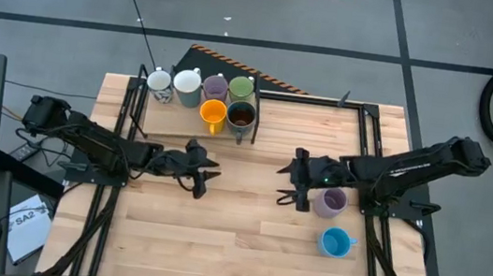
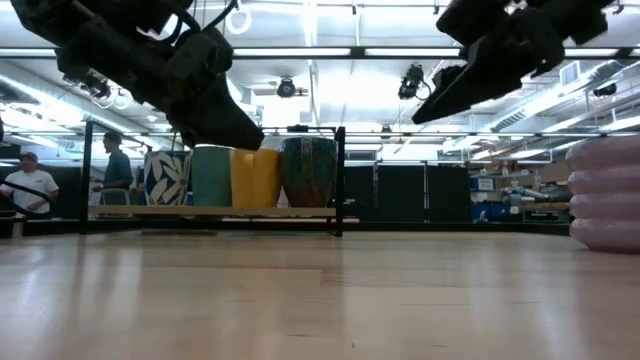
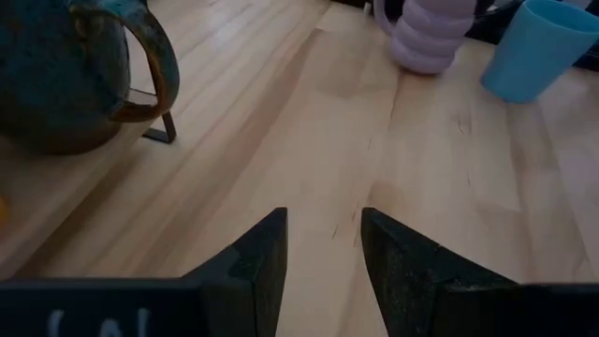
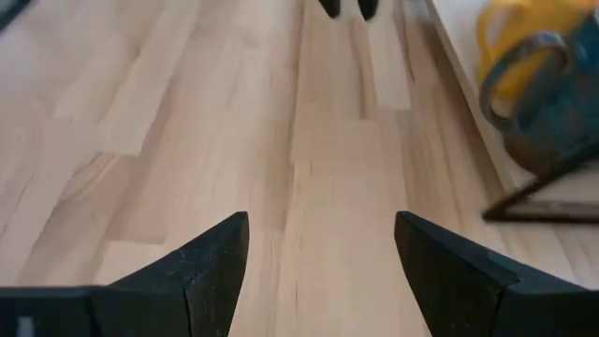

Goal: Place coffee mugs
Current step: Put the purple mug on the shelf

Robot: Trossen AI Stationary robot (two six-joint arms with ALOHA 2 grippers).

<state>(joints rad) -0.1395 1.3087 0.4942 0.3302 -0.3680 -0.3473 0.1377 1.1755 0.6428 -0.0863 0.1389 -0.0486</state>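
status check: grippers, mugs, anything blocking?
Left gripper and right gripper open, empty, mid-table. Six mugs on the rear tray; lilac mug and blue mug loose by the right arm. Nothing blocking.

**Six mugs on the rack, two loose on the bench**

We see six coffee mugs grouped upright on the low wooden rack at the far side of the bench: a patterned white mug (image 1: pixel 160 85), a plain teal mug (image 1: pixel 187 84), a lilac mug (image 1: pixel 215 86), a green mug (image 1: pixel 240 87), an orange mug (image 1: pixel 213 113) and a dark teal mug (image 1: pixel 241 117). On the bench's right half stand a ribbed lilac mug (image 1: pixel 330 202) and, near it, a blue mug (image 1: pixel 335 242), both upright, the blue one's handle toward the right edge.
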